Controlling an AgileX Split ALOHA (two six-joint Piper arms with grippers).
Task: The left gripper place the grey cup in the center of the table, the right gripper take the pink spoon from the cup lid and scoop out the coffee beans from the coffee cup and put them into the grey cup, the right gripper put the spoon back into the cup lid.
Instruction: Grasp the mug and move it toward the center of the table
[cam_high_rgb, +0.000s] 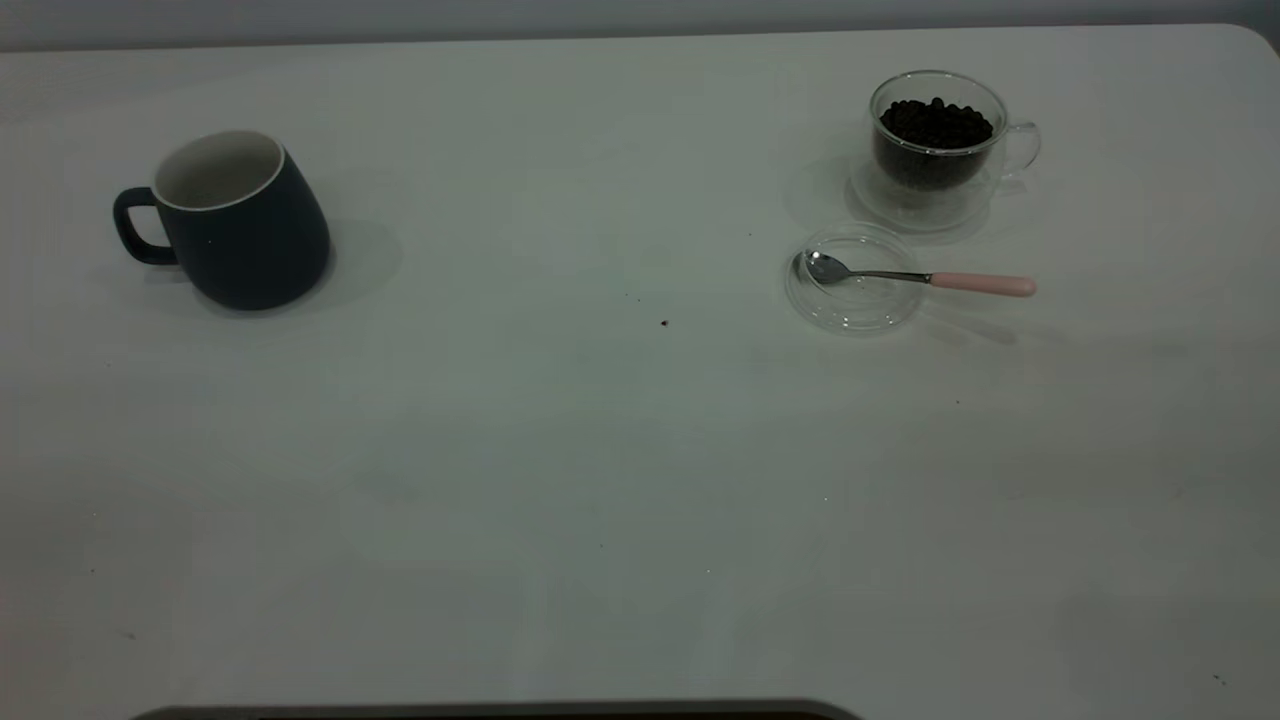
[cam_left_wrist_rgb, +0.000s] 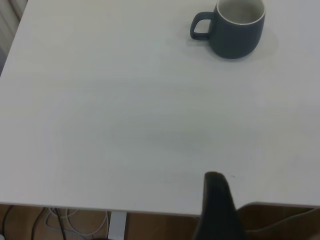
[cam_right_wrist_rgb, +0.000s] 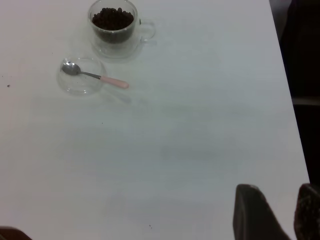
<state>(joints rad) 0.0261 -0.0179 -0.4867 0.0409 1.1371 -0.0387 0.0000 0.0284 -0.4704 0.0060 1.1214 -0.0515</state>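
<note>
A white table (cam_high_rgb: 560, 450) seen from above, with neither robot arm over it in the outside view. At the far left stands the grey cup (cam_high_rgb: 240, 225), upright, dark slate-blue with a white inside, its loop handle pointing toward the left edge; it is not at the centre. At the far right stands the coffee cup (cam_high_rgb: 935, 150), clear glass with its handle pointing right, filled with dark coffee beans (cam_high_rgb: 935, 122). Just in front of it lies the cup lid (cam_high_rgb: 852, 300), a clear glass disc flat on the table. The pink spoon (cam_high_rgb: 915, 276) rests across the lid, its metal bowl inside the disc and its pink handle sticking out over the rim to the right. A few dark specks dot the middle of the table.

The left gripper (cam_left_wrist_rgb: 216, 207) sits back at the table's near edge, well apart from the grey cup; only one dark finger shows, but the gripper is open. The right gripper (cam_right_wrist_rgb: 277, 210) is parked near the table's right corner, well apart from the spoon, its two fingers spread with a gap between them.
</note>
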